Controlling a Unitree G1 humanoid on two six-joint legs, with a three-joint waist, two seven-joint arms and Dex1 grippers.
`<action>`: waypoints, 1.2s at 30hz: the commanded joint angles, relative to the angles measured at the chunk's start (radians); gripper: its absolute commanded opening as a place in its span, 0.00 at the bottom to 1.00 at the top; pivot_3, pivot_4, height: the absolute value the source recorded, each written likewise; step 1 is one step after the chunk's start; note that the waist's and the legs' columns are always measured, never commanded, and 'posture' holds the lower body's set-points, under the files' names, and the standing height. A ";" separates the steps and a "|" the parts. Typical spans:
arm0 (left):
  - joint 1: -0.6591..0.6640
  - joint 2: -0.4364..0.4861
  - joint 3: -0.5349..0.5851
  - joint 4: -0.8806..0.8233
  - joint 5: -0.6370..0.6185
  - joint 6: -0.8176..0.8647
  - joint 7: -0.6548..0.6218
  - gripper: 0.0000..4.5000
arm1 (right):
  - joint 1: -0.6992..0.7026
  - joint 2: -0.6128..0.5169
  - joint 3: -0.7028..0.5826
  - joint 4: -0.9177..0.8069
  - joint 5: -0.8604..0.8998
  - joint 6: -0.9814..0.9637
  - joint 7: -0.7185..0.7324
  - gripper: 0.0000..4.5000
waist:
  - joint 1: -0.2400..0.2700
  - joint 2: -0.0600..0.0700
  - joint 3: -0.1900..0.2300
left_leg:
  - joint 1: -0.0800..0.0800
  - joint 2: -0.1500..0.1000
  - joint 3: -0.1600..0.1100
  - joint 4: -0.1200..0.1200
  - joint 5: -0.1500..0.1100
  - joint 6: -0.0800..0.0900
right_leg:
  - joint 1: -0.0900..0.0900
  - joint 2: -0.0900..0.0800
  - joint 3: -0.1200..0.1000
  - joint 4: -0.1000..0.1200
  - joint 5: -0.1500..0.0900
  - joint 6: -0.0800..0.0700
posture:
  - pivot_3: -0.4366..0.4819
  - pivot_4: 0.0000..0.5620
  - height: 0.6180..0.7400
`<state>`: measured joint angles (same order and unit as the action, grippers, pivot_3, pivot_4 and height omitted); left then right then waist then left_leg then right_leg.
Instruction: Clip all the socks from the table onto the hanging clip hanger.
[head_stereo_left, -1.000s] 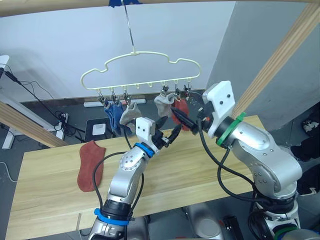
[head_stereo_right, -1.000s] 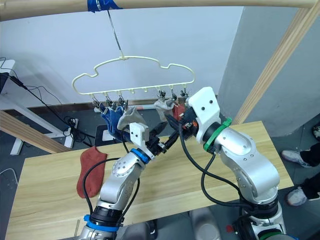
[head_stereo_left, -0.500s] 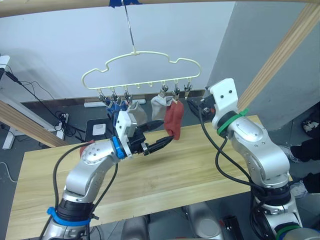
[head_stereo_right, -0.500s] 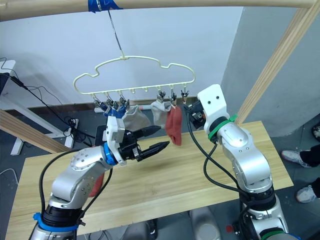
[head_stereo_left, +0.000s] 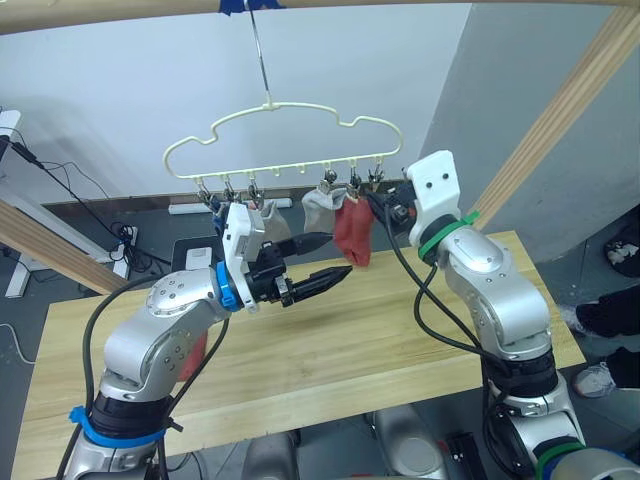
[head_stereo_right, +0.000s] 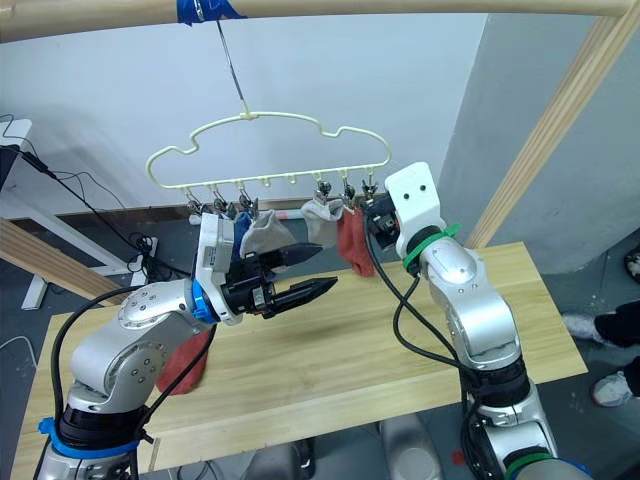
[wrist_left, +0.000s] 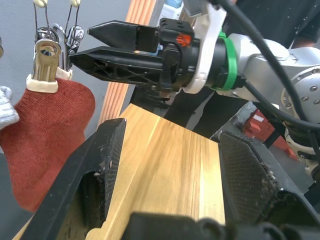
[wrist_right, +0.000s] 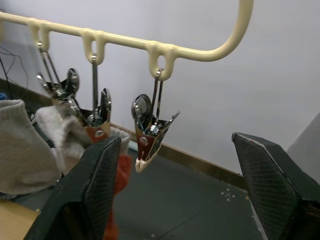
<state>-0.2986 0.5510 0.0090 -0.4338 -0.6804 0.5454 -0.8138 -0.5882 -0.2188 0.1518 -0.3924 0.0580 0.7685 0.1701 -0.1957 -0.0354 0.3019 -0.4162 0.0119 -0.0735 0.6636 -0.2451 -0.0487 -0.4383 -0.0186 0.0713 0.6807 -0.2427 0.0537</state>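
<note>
Just beside right gripper (wrist_left: 95, 47), clipped rust-red sock (head_stereo_left: 353, 230)

Wooden pole frame (head_stereo_left: 560, 120), blue tape (head_stereo_right: 200, 10) on its top bar, floor cables (head_stereo_left: 60, 180) (by a power strip).

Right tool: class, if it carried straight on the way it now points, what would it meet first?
Most likely the empty end clip on the clip hanger, which hangs between the open right tool's fingers in the wrist view. Depth is unclear, so it might pass beside it.
</note>
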 joint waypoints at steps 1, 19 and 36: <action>-0.019 0.006 0.018 -0.022 0.000 -0.009 0.005 0.73 | -0.026 0.013 0.001 -0.006 -0.024 -0.044 -0.014 0.83 | 0.000 0.000 0.000 | 0.000 0.000 0.000 0.000 0.000 0.000 | 0.000 0.000 0.000 0.000 0.000 0.000 | 0.20 0.43 0.96; -0.070 0.038 0.027 -0.021 -0.021 0.017 -0.018 0.73 | -0.050 0.188 -0.087 0.068 0.000 -0.020 -0.095 0.83 | -0.001 0.000 0.000 | 0.000 0.000 0.000 0.000 0.000 0.000 | 0.000 0.000 0.000 0.000 0.000 0.000 | 0.20 0.42 0.96; -0.084 0.047 0.025 -0.020 -0.026 0.019 -0.023 0.73 | -0.067 0.359 -0.140 0.074 0.030 0.021 -0.194 0.83 | 0.000 0.000 0.000 | 0.000 0.000 -0.001 0.000 0.000 0.000 | 0.000 0.000 0.000 0.001 0.000 0.000 | 0.20 0.42 0.96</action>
<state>-0.3689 0.5899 0.0105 -0.4251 -0.6876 0.5666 -0.8295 -0.6384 0.1303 0.0169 -0.2962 0.0736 0.7996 -0.0119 -0.1959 -0.0350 0.3016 -0.4165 0.0118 -0.0741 0.6633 -0.2451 -0.0487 -0.4387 -0.0190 0.0709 0.6812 -0.2424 0.0533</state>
